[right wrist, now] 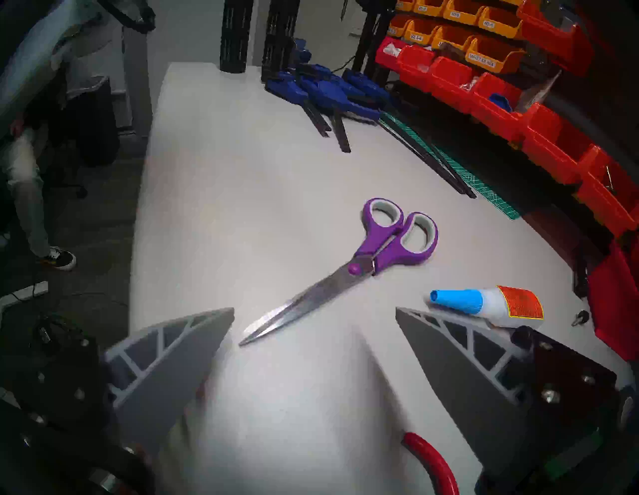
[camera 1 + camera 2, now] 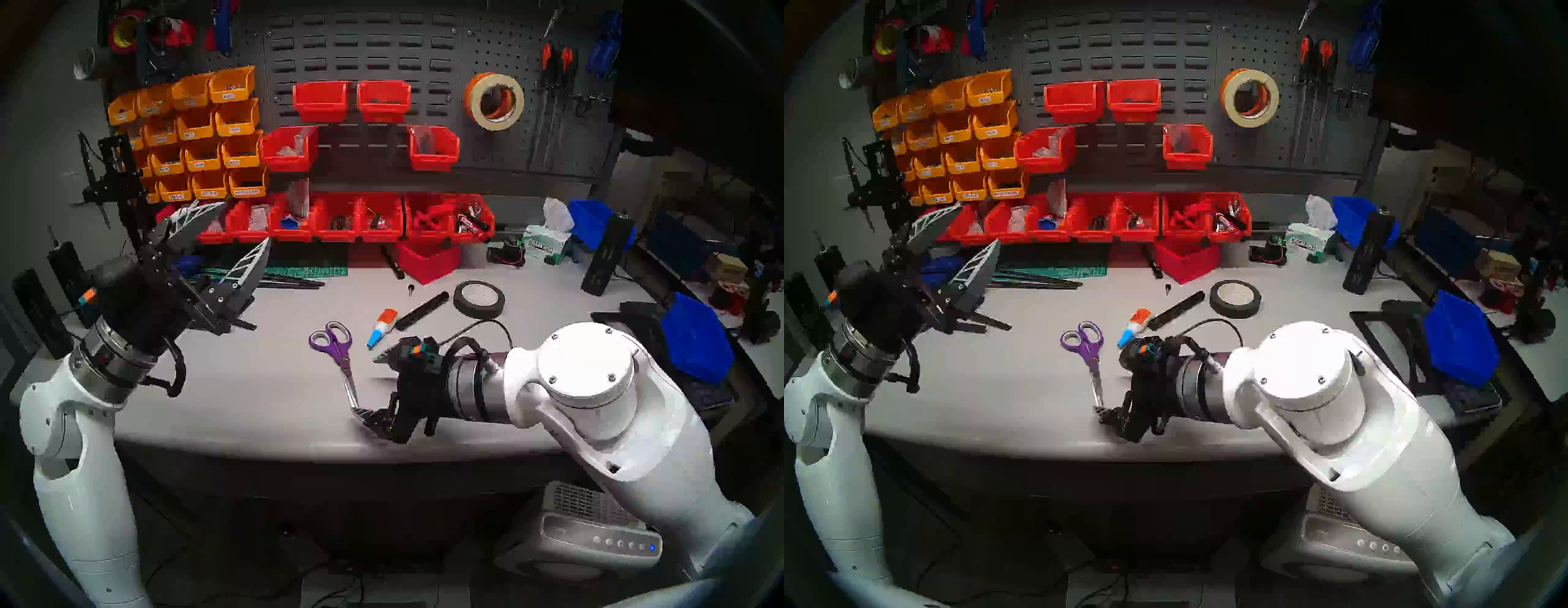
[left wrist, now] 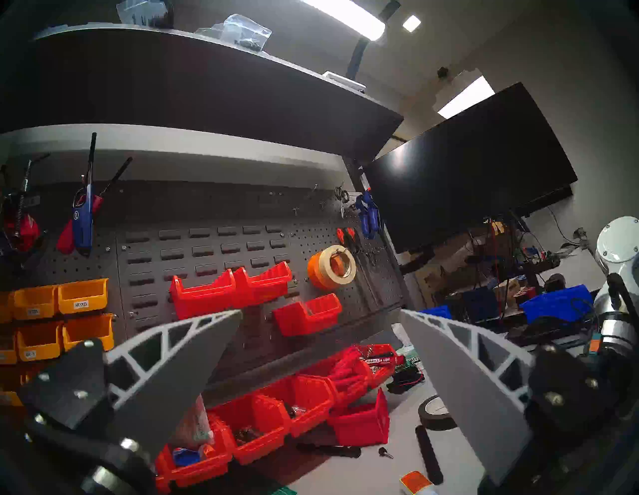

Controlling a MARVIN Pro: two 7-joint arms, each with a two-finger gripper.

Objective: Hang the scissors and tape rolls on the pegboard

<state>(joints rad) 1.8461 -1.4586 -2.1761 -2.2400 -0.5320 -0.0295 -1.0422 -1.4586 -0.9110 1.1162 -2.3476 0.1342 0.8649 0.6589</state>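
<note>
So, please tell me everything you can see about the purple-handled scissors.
The purple-handled scissors with long silver blades lie flat on the grey tabletop, blades closed. Both plastic loops have a grey inner lining, and a purple pivot screw joins the halves. The tips point at the open right pincer, which does not touch them. A glue bottle with a blue cap lies beside them, apart.

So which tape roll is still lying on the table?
The black tape roll, flat on the table; the orange roll and cream roll already hang on the pegboard.
</note>
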